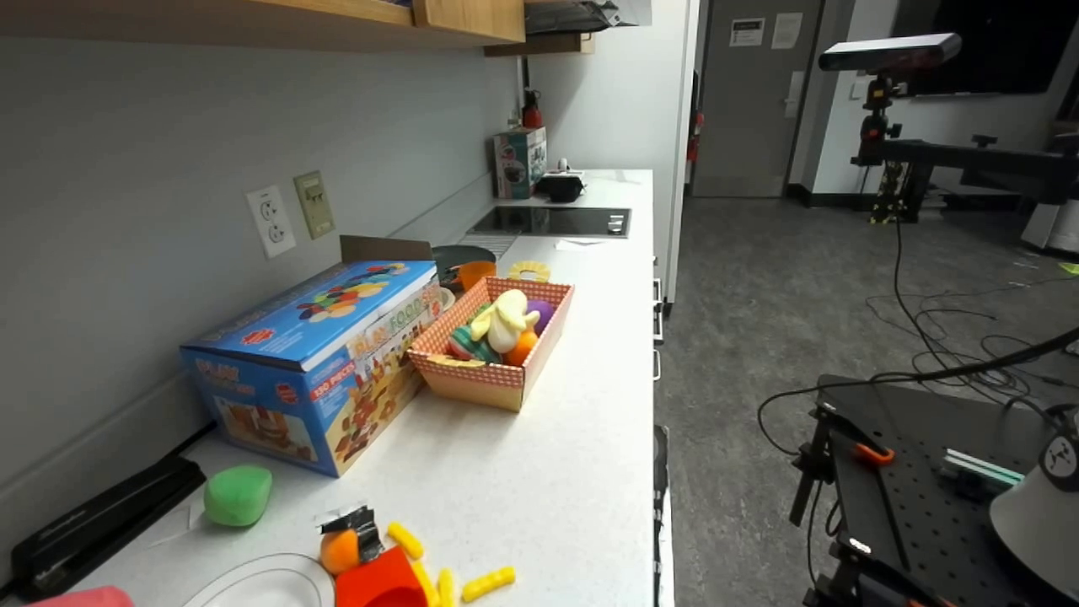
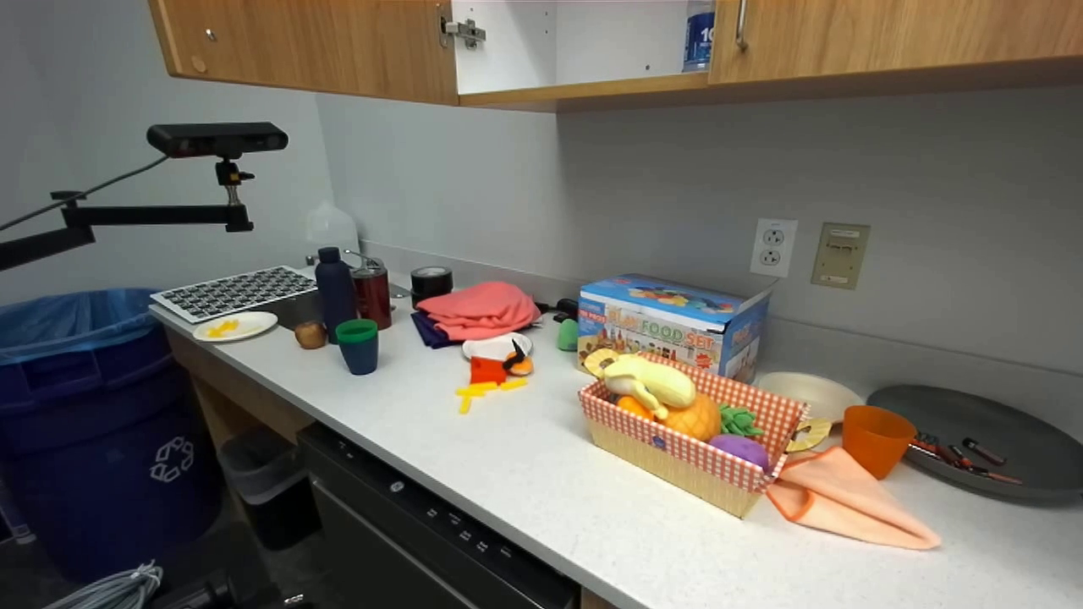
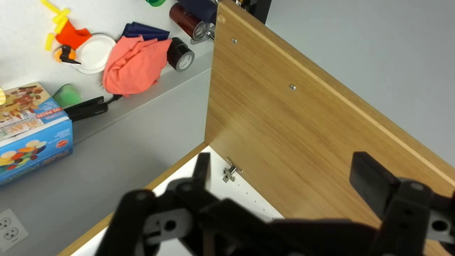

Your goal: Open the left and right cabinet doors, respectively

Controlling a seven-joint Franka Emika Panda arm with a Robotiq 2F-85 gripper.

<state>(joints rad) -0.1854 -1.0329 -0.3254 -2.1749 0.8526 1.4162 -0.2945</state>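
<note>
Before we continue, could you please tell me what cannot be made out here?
Right cabinet door: top cut off by the upper edge in an exterior view.
Blue-labelled container: partly hidden by that door in an exterior view.
Cabinet interior: partly hidden by gripper, wrist view.

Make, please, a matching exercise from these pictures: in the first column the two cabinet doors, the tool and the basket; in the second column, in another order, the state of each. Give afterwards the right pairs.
Column one
1. Left cabinet door
2. Right cabinet door
3. Tool
4. Basket

Column two
A. closed
B. containing toy food
C. swung open
D. spread apart, gripping nothing

Right pairs: 1-C; 2-A; 3-D; 4-B
</note>
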